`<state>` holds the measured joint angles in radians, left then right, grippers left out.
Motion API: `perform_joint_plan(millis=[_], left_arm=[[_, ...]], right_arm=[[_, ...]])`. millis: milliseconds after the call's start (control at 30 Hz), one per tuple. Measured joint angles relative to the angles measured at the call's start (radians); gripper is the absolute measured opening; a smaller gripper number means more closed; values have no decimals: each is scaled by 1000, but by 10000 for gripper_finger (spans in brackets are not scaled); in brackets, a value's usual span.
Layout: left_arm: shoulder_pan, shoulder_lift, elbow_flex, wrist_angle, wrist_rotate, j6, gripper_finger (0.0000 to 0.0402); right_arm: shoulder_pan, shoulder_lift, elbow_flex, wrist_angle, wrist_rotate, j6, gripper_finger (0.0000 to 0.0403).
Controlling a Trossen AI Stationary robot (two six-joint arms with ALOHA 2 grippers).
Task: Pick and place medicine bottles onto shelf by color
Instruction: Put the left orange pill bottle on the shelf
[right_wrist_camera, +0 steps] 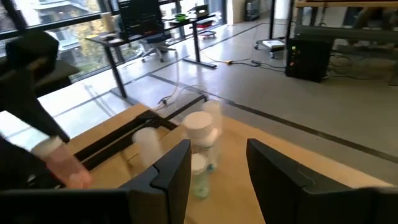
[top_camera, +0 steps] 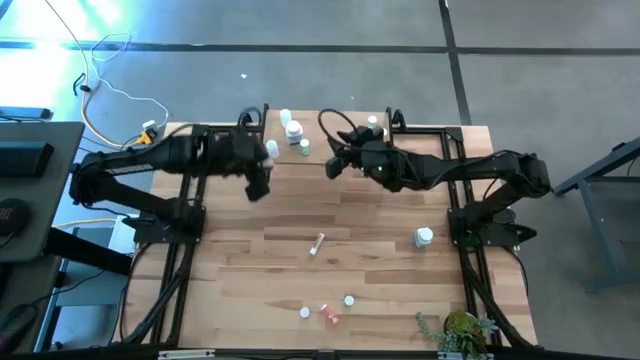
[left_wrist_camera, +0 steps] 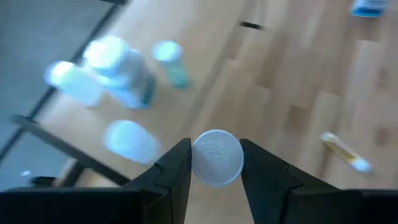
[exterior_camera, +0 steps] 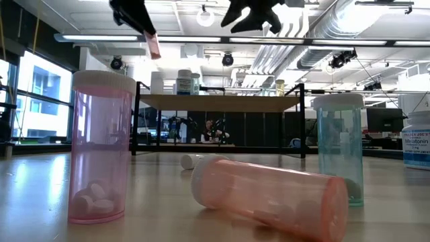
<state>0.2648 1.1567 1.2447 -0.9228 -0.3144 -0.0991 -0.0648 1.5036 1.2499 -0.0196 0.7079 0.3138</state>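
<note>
left gripper (left_wrist_camera: 216, 171): raised over the far-left part of the table, just short of the shelf (top_camera: 330, 140); fingers closed on a small bottle (left_wrist_camera: 216, 157), gripped at its ribbed white cap. in the low view the held bottle's pink body (exterior_camera: 153, 44) hangs tilted beneath the gripper, above the shelf's level.

right gripper (right_wrist_camera: 219, 163): in the air near the middle of the shelf's front edge, fingers parted with nothing between them.

shelf: light-wood board on thin black legs at the table's far edge. standing on it, toward its left half: a cluster of white-capped bottles (top_camera: 293, 128), one greenish (top_camera: 304, 149). another small one (top_camera: 373, 121) toward the right end. labels on these too small to read.

table (top_camera: 240, 250), loose stock:
- yellowish vial (top_camera: 317, 243) lying at mid-table.
- white bottle (top_camera: 424, 237) standing on the right side.
- pink vial (exterior_camera: 101, 144) upright near the low camera, white tablets visible at its bottom.
- pink-orange vial (exterior_camera: 269, 195) lying on its side just beside it.
- clear green-tinted vial (exterior_camera: 339, 148) upright, white cap.
- larger white bottle (exterior_camera: 416, 141) at the right edge, blue label reading "melatonin".

small plant (top_camera: 458, 330) at the near-right corner.
</note>
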Motion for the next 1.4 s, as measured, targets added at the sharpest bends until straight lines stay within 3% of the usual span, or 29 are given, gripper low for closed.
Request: perform_joint_plan(millis=[267, 600, 900, 1400], left_arm=[[219, 46, 130, 0, 44, 191, 115], [350, 169, 294, 22, 61, 352, 115], [384, 334, 430, 44, 105, 431, 115], [370, 561, 598, 45, 233, 416, 115]], right_arm=[[-85, 0, 0, -1, -22, 0, 147], [-160, 0, 0, -1, -24, 0, 147], [-211, 0, 0, -1, -24, 0, 147], [-307, 0, 0, -55, -23, 1, 147]])
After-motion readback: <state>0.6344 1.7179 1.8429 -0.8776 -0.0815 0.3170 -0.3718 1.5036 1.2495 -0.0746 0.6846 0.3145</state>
